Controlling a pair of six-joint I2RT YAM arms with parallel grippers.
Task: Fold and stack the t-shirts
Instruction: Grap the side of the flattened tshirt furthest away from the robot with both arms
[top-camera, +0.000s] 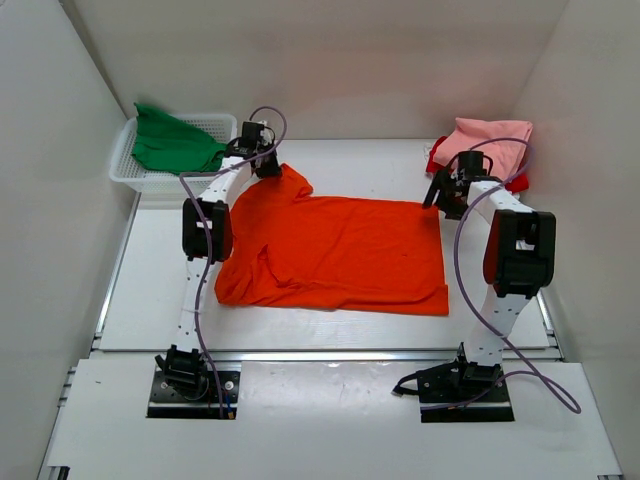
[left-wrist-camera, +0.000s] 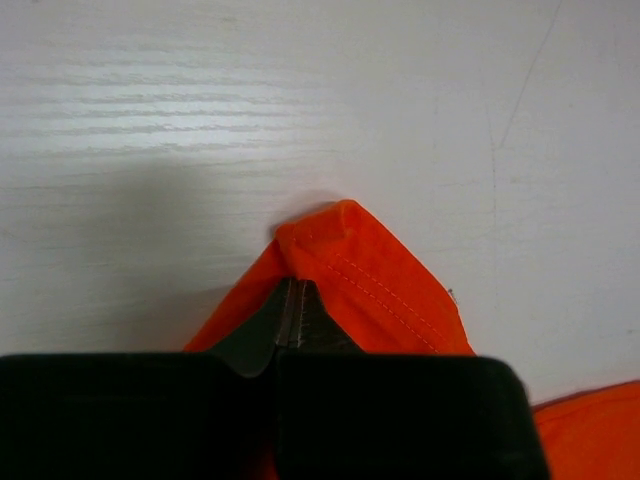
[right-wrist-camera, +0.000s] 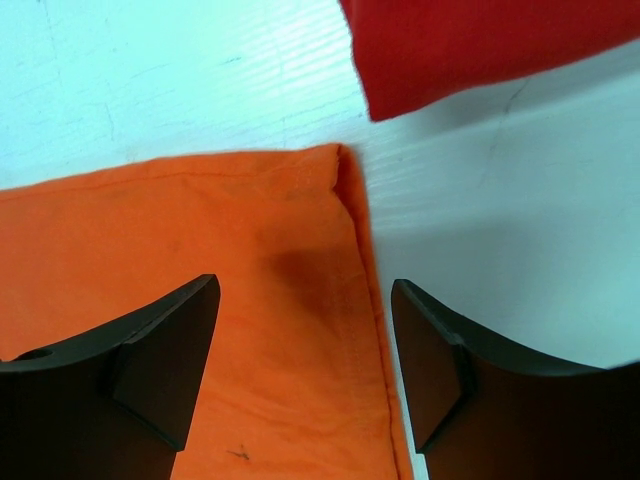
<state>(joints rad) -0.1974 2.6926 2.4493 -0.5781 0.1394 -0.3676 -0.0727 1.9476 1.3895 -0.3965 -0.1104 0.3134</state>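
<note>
Red shirt (top-camera: 436, 158) mostly hidden under pink shirt (top-camera: 490, 140). Left gripper (left-wrist-camera: 296, 300) pinches orange shirt (top-camera: 340, 250) corner; right gripper (right-wrist-camera: 305, 305) spread above another.

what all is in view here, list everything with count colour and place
orange t-shirt: 1, bright orange, spread out mid-table
green t-shirt: 1, green, heaped in the basket
pink t-shirt: 1, pale pink, far right corner, on top of the red one
red t-shirt: 1, red, under the pink one, edges showing
basket: 1, white mesh, far left corner
table: 1, white, under everything
left arm: 1, white and black, left side
right arm: 1, white and black, right side
left end effector: 1, black, shut on the orange t-shirt's far left corner
right end effector: 1, black, open over the orange t-shirt's far right corner
</note>
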